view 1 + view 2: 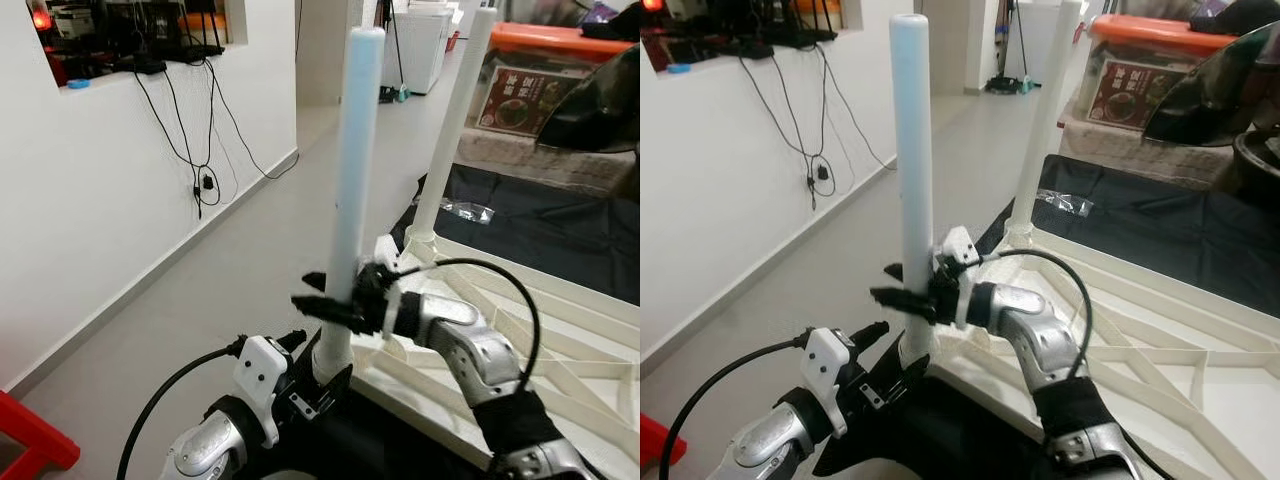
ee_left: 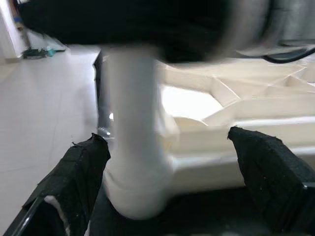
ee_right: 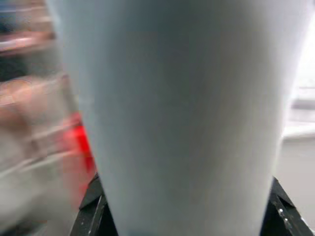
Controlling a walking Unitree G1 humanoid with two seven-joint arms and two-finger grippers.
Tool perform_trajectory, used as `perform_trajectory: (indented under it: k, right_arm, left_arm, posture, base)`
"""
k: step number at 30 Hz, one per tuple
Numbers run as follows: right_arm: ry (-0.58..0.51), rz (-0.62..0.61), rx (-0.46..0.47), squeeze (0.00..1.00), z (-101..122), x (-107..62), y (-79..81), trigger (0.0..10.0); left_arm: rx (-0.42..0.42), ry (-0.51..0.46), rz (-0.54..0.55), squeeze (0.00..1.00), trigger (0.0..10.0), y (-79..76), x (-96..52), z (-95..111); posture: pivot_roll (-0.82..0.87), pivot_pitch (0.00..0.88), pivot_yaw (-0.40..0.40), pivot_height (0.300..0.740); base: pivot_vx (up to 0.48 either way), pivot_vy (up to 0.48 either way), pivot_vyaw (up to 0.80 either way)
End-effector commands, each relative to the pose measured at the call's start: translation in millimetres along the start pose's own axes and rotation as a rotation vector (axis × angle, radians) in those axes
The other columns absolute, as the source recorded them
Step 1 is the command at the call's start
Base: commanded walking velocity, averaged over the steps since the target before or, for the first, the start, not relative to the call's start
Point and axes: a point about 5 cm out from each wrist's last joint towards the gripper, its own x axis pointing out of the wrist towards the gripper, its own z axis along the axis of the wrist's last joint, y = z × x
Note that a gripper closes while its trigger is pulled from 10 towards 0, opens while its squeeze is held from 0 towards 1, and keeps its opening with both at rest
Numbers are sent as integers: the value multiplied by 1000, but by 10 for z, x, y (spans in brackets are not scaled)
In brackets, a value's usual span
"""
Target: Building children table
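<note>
A white table top (image 1: pixel 560 340) lies upside down with its ribbed underside up. Two legs stand upright on its corners: a far white leg (image 1: pixel 455 120) and a near pale leg (image 1: pixel 355 150). My right gripper (image 1: pixel 335 305) is shut on the near leg about a third of the way up; in the right wrist view that leg (image 3: pixel 187 123) sits close between the black fingers (image 3: pixel 91 206). My left gripper (image 2: pixel 167 152) is open low at the leg's base (image 2: pixel 138 191), one finger on each side, the leg closer to one finger (image 2: pixel 81 167).
A white wall with hanging black cables (image 1: pixel 200 150) runs along the left, with bare grey floor (image 1: pixel 250 260) beside it. A red object (image 1: pixel 30 440) sits at the lower left. A black cloth (image 1: pixel 540 220) and an orange-lidded box (image 1: pixel 540 60) lie beyond the table top.
</note>
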Motion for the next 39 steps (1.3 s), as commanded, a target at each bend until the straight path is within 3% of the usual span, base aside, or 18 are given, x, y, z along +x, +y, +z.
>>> perform_trajectory:
  k: [1, 3, 5, 7, 9, 16, 17, 18, 19, 21, 22, 23, 24, 26, 27, 31, 36, 39]
  right_arm:
    - [27, -384, 57, 0, -81, -143, -383, 0]
    - [27, -384, 57, 0, -81, -143, -383, 0]
    - [24, -834, 65, 0, -109, -367, -657, 0]
    - [24, -834, 65, 0, -109, -367, -657, 0]
    - [-5, -1194, 92, 0, -154, -628, -697, 0]
    - [-36, -1383, 178, 0, -255, -692, -471, 0]
    - [-47, -1356, 222, 0, -281, -599, -429, 2235]
    - [-47, -1356, 222, 0, -281, -599, -429, 2235]
    - [-60, -1283, 266, 0, -289, -474, -402, 10000]
    - [-115, -1185, 290, 0, -242, -354, -374, 10000]
    - [-181, -1057, 331, 549, -183, -229, -331, 10000]
    - [-181, -1057, 331, 549, -183, -229, -331, 10000]
    - [-225, -964, 349, 1000, -127, -141, -286, 10000]
    - [-254, -857, 339, 1000, -58, -54, -239, 10000]
    - [-268, -705, 337, 0, 1, 17, -201, 10000]
    - [-249, -316, 316, 0, 93, 46, -80, 10000]
    - [-212, -112, 302, 0, 102, -21, 35, 10000]
    - [-64, 352, 179, 0, 49, -312, 283, 10000]
  left_arm:
    - [-2, 11, 7, 0, 10000, 4, -12, -31]
    - [-2, 11, 7, 0, 10000, 4, -12, -31]
    - [-2, 11, 7, 0, 10000, 4, -12, -32]
    - [-2, 11, 7, 0, 10000, 4, -12, -32]
    - [-1, 11, 7, 0, 10000, 5, -11, -33]
    - [-1, 10, 8, 0, 10000, 8, -8, -32]
    - [-1, 10, 8, 0, 10000, 7, -9, -33]
    - [-1, 10, 8, 0, 10000, 7, -9, -33]
    - [-1, 10, 8, 0, 10000, 7, -9, -33]
    - [-1, 11, 9, 0, 10000, 8, -10, -34]
    - [-1, 11, 10, 0, 10000, 9, -12, -35]
    - [-1, 11, 10, 0, 10000, 9, -12, -35]
    - [-1, 11, 10, 0, 10000, 10, -13, -35]
    - [0, 11, 10, 0, 10000, 12, -13, -36]
    - [0, 12, 11, 0, 10000, 14, -14, -36]
    - [1, 11, 10, 0, 10000, 18, -11, -33]
    - [1, 11, 9, 0, 10000, 18, -9, -34]
    - [3, 12, 9, 0, 10000, 20, -9, -34]
  posture:
    - [106, 14, -26, 740]
    - [106, 14, -26, 740]
    - [105, 18, -24, 740]
    - [105, 18, -24, 740]
    - [105, 20, -25, 740]
    - [104, 22, -23, 740]
    - [103, 22, -22, 740]
    - [103, 22, -22, 740]
    - [103, 21, -24, 740]
    - [104, 23, -25, 740]
    - [104, 24, -24, 740]
    - [104, 24, -24, 740]
    - [103, 24, -23, 740]
    - [106, 25, -23, 740]
    - [105, 23, -21, 740]
    - [105, 22, -18, 740]
    - [105, 22, -18, 740]
    - [107, 25, -21, 740]
  base:
    - [0, 0, 0]
    - [0, 0, 0]
    - [0, 0, 0]
    - [0, 0, 0]
    - [0, 0, 0]
    - [0, 0, 0]
    - [0, 0, 0]
    - [0, 0, 0]
    - [0, 0, 0]
    - [0, 0, 0]
    - [0, 0, 0]
    - [0, 0, 0]
    - [0, 0, 0]
    - [0, 0, 0]
    - [0, 0, 0]
    - [0, 0, 0]
    - [0, 0, 0]
    - [0, 0, 0]
